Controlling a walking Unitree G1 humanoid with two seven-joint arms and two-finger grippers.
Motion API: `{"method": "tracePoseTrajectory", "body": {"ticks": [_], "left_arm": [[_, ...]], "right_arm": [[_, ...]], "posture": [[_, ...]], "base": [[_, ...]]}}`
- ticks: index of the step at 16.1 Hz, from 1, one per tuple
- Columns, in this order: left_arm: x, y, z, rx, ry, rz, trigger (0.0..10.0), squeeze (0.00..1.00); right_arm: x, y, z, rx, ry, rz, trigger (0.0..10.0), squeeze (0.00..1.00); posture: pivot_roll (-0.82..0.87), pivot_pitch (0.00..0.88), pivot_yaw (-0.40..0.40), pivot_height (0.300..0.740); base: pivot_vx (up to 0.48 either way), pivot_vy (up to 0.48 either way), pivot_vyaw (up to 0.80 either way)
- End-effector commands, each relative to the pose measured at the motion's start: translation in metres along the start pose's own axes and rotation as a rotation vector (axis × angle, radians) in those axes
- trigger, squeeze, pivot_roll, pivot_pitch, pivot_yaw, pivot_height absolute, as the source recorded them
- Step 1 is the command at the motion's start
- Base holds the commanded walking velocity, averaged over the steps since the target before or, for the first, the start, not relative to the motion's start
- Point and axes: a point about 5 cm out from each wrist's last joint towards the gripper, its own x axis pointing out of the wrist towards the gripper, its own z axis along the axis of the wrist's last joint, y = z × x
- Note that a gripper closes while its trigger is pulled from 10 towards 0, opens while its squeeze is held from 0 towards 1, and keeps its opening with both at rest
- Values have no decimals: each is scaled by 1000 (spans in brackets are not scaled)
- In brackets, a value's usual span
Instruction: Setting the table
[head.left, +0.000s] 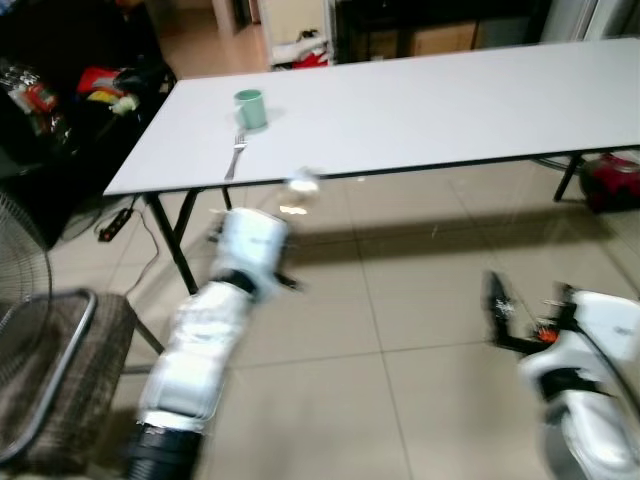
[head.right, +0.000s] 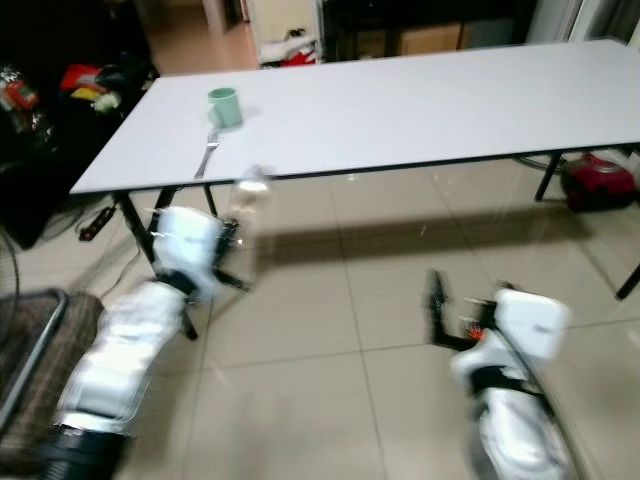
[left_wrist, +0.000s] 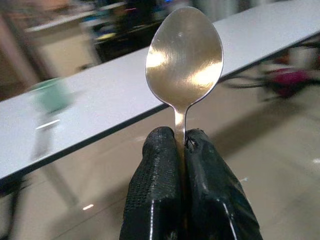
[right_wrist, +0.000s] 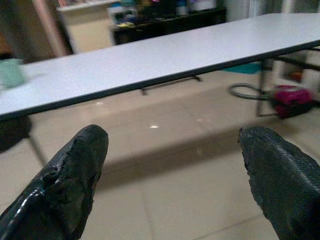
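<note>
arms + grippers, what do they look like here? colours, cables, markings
Both arms have silvery-white shells with black joints. The left arm ends in a ribbed black cuff. The right arm carries a thin black cable and an orange spot near its gripper. The fingers are long, black and textured.

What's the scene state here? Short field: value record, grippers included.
setting: tiled floor, robot standing short of a long white table
on table: green mug, with a fork lying just in front of it, near the table's left end
left gripper: shut on a metal spoon, bowl pointing up towards the table edge
right gripper: open, holding nothing, low over the floor
spoon placement: not yet on the table
other: chair at the robot's left, red object on the floor under the table's right end
image quality: eye views blurred
</note>
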Motion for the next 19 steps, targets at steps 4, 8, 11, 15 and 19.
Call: {"method": "tracePoseTrajectory", "body": {"ticks": [4,8,11,15,19], "left_arm": [[-5,16,-3,20,12,51,10000,0],[-4,15,-4,16,16,47,10000,0],[-2,15,-3,15,13,47,10000,0],[-2,14,-4,12,16,46,10000,0],[-1,14,-5,9,17,48,10000,0]], "right_arm": [[1,9,2,23,-5,32,10000,0],[1,8,2,24,-5,28,10000,0],[2,9,2,25,-7,27,10000,0],[1,8,1,26,-5,27,10000,0],[1,14,2,21,-10,64,10000,0]], "posture": [[-100,0,93,740],[-104,0,97,740],[-104,0,98,740],[-106,0,101,740],[-105,0,101,740]], "base": [[362,0,-600],[361,0,-200],[359,0,-800],[364,0,-800],[361,0,-173]]}}
